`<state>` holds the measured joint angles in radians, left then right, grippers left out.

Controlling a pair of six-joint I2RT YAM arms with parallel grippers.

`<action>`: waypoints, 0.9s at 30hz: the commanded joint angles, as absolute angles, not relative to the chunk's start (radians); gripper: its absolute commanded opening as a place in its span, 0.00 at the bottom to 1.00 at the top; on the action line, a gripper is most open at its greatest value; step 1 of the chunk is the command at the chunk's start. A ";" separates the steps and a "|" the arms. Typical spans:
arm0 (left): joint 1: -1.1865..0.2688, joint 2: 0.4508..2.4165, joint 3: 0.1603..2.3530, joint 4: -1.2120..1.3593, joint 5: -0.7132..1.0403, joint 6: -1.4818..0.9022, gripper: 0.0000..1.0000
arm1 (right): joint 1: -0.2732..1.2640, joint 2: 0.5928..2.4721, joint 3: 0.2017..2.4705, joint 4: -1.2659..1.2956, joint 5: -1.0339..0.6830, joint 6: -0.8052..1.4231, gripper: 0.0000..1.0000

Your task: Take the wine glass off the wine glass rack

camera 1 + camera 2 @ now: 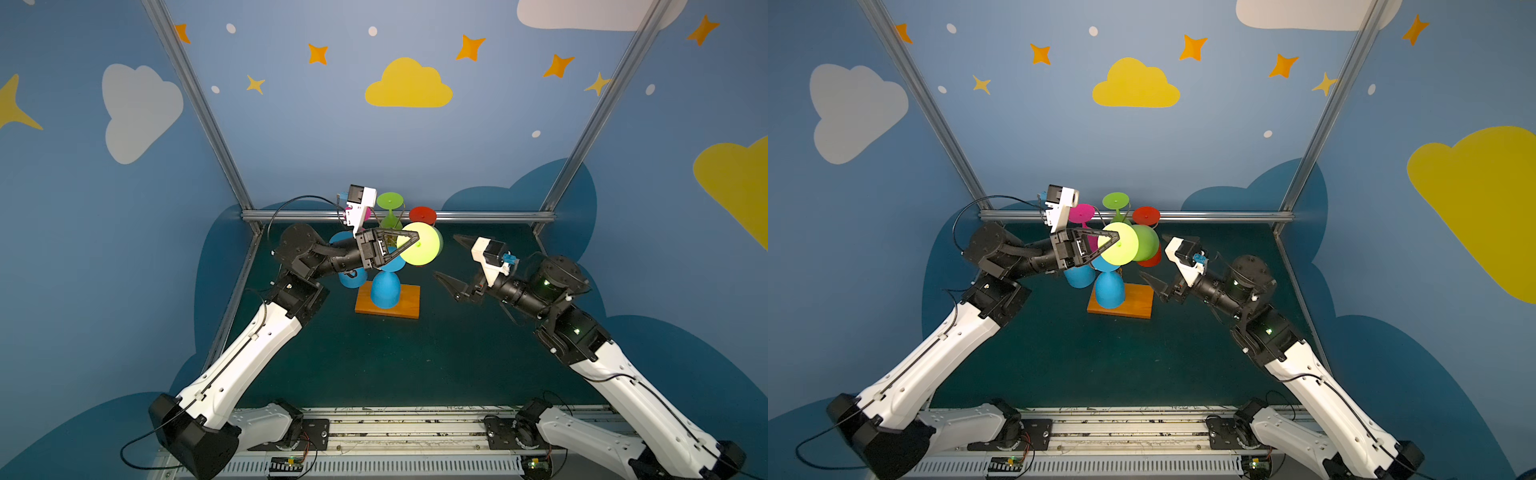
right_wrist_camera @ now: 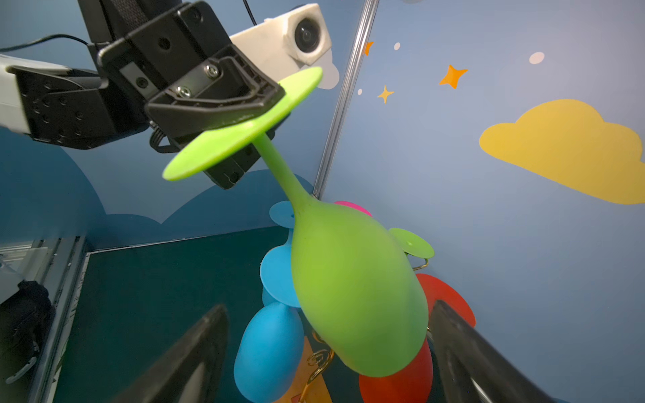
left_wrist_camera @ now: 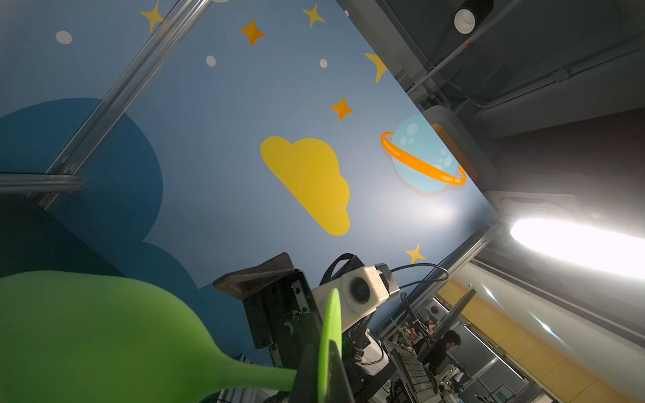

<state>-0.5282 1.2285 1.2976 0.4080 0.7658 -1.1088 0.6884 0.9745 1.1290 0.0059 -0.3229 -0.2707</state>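
Observation:
A lime-green wine glass [image 1: 419,251] [image 1: 1144,243] hangs tilted above the wine glass rack [image 1: 405,306] [image 1: 1138,306], a gold wire stand on an orange-brown wooden base. My left gripper [image 1: 415,239] [image 1: 1116,240] [image 3: 324,370] [image 2: 265,104] is shut on the edge of the glass's round foot. In the right wrist view the stem and bowl [image 2: 352,289] slope down and the stem is clear of the wire. My right gripper [image 1: 444,255] [image 1: 1151,256] [image 2: 328,305] is open to the right of the rack, with a finger on either side of the bowl and not touching it.
Other glasses hang upside down on the rack: two blue [image 1: 385,291] [image 1: 352,279], a darker green [image 1: 390,200], a red [image 1: 422,215] and a pink [image 1: 1081,212]. A metal frame rail [image 1: 399,216] runs behind the rack. Dark green table [image 1: 415,365] lies in front.

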 commanded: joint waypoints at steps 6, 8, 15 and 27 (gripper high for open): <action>-0.523 1.215 1.293 0.488 0.767 -1.159 0.03 | 0.712 1.063 1.181 0.078 -0.300 -0.339 0.89; -0.523 1.216 1.292 0.491 0.767 -1.166 0.03 | 0.715 1.081 1.190 0.091 -0.281 -0.342 0.89; -0.523 1.220 1.280 0.525 0.769 -1.210 0.03 | 0.722 1.143 1.227 0.095 -0.251 -0.354 0.89; -0.522 1.218 1.280 0.544 0.775 -1.243 0.05 | 0.741 1.169 1.232 0.089 -0.202 -0.362 0.86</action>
